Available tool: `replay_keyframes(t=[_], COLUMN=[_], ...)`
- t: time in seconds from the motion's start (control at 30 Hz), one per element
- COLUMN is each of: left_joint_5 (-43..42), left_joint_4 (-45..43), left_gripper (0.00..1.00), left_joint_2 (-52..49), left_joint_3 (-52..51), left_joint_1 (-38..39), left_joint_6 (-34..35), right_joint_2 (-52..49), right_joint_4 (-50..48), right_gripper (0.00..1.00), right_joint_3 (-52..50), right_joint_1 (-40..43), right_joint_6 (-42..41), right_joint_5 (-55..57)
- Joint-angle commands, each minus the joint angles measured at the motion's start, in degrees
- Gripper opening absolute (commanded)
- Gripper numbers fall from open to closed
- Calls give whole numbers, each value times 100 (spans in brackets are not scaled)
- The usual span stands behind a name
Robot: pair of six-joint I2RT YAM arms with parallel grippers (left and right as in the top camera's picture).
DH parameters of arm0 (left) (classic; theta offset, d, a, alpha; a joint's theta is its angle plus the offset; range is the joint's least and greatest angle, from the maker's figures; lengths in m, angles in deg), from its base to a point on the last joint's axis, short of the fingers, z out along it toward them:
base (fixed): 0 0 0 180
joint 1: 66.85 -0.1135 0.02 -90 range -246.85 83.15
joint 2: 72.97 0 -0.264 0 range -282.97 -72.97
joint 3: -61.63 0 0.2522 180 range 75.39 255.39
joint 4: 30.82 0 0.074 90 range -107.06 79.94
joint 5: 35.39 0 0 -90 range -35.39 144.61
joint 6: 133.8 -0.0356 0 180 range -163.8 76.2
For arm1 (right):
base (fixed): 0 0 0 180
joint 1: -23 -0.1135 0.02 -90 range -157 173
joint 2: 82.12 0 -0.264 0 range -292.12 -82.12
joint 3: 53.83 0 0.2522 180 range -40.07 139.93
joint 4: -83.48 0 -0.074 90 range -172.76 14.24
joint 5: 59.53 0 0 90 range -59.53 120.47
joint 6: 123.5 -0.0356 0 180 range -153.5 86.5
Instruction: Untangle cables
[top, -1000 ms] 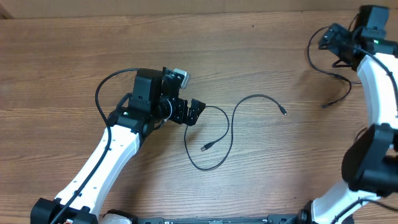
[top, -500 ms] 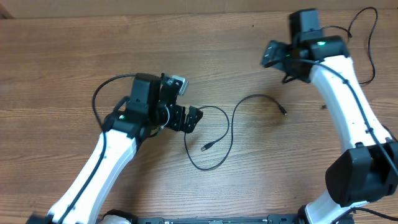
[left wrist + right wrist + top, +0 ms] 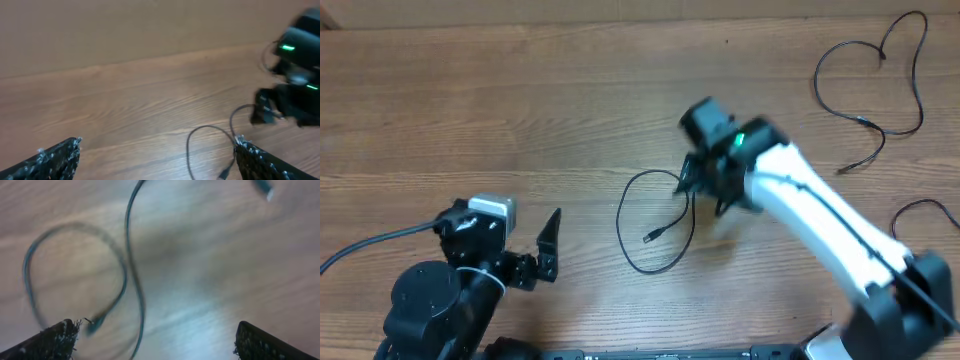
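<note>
A thin black cable with small plugs (image 3: 655, 271) lies in an open loop on the brown wood-grain surface (image 3: 470, 110) near the middle, one plug end (image 3: 650, 237) resting inside the loop. A second thin black cable (image 3: 918, 80) lies well apart from it at the far right corner, curled in loose bends, with no crossing between the two.

The right gripper (image 3: 155, 340) hangs over the upper right part of the middle loop. In the right wrist view its fingers (image 3: 47, 339) are spread wide and hold nothing, with the blurred loop on the surface below them and a plug (image 3: 262, 186) at the top edge.

The left gripper (image 3: 155, 157) is near the front left edge, well apart from both cables. Its fingers (image 3: 57, 156) are also wide apart and empty, and the left wrist view shows the loop's near curve just beside the right-hand finger
</note>
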Motion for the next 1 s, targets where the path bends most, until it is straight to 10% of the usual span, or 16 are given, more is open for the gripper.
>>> replay_keyframes(t=[0.0,0.43,0.97], left_joint_5=[367,328,326], left_joint_4=[170,175,175], left_gripper=[100,100,100], left_joint_2=[57,48,48], left_joint_3=[4,2,2], left_joint_1=[-20,-20,-20], left_joint_6=[-81,-83,-83], right_joint_2=[1119,1687,1054], right_joint_4=[-98,-1797,-2774], right_gripper=[100,100,80], right_joint_3=[-671,-2771,-3338], right_joint_1=[-761,-1613,-1589], right_joint_6=[-1408,-4197,-4802], right_joint_5=[-11,-1097,-1659])
